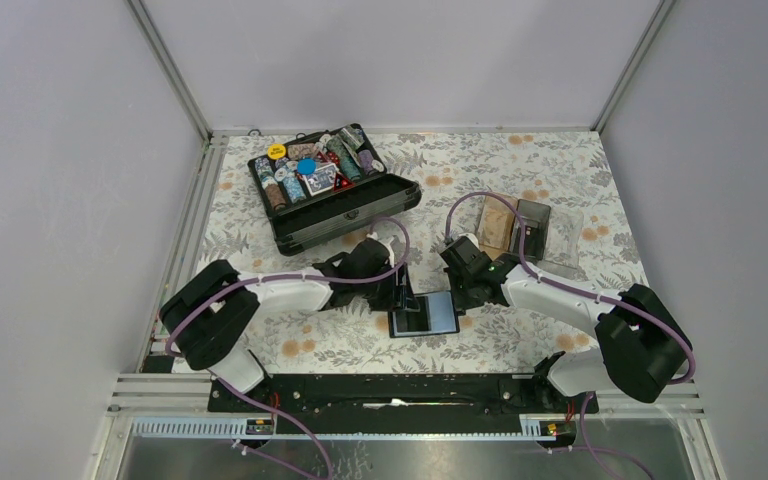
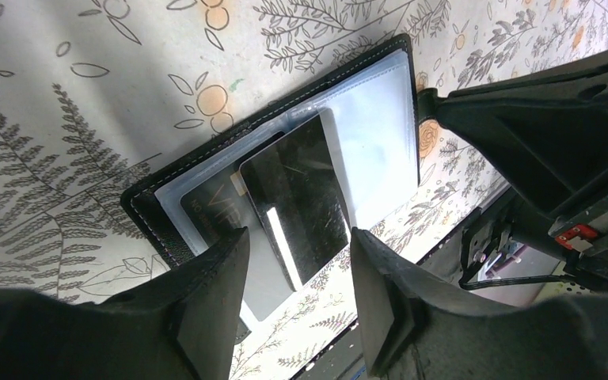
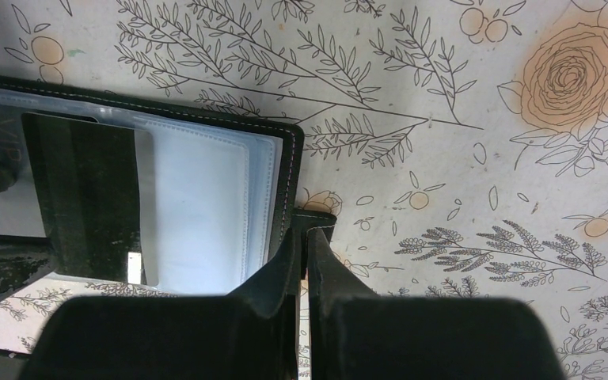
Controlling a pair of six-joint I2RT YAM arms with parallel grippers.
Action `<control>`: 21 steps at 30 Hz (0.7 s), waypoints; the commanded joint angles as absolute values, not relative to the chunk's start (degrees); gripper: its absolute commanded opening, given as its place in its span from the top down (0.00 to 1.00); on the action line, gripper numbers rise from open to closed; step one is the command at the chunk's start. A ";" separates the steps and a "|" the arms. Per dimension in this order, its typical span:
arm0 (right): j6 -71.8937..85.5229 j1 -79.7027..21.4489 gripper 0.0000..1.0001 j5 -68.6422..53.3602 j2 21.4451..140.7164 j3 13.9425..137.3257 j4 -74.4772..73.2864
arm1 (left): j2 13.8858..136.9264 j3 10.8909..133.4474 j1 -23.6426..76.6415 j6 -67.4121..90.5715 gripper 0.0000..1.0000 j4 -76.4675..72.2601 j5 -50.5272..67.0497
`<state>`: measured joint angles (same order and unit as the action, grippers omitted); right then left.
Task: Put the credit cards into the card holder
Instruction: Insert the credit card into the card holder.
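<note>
While the pressed-together right gripper (image 3: 302, 237) rests at the edge of the open card holder (image 3: 289, 158), a dark card (image 2: 301, 198) lies atop it, seemingly not yet inserted, beneath the spread left gripper (image 2: 299, 237).

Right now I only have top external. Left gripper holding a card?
Observer: No. Left wrist shows the left gripper open, a dark card lying on the open card holder between its fingers.
Operator: Is it in a pocket?
Observer: Cannot tell. It overlaps the clear pockets; a second dark card sits under the plastic beside it.
Operator: Right gripper?
Observer: Right wrist shows the right gripper shut on the card holder's edge.
</note>
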<state>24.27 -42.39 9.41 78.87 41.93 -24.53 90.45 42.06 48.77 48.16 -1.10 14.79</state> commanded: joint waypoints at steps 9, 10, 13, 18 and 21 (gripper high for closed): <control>24.86 -42.83 1.00 9.43 78.58 42.01 -24.52 | 93.70 42.48 51.34 51.15 0.50 -4.36 15.85; 24.82 -42.83 1.00 9.41 78.62 42.07 -24.57 | 94.07 42.73 51.44 51.44 0.50 -4.92 16.09; 24.82 -42.84 1.00 9.32 78.58 42.02 -24.53 | 95.02 43.12 51.97 52.49 0.50 -6.51 16.58; 24.94 -42.89 1.00 9.10 78.79 41.80 -24.30 | 96.04 43.29 52.56 54.23 0.51 -9.15 17.03; 25.00 -42.84 1.00 8.89 79.05 41.75 -24.20 | 96.45 43.41 52.65 54.86 0.52 -10.19 16.77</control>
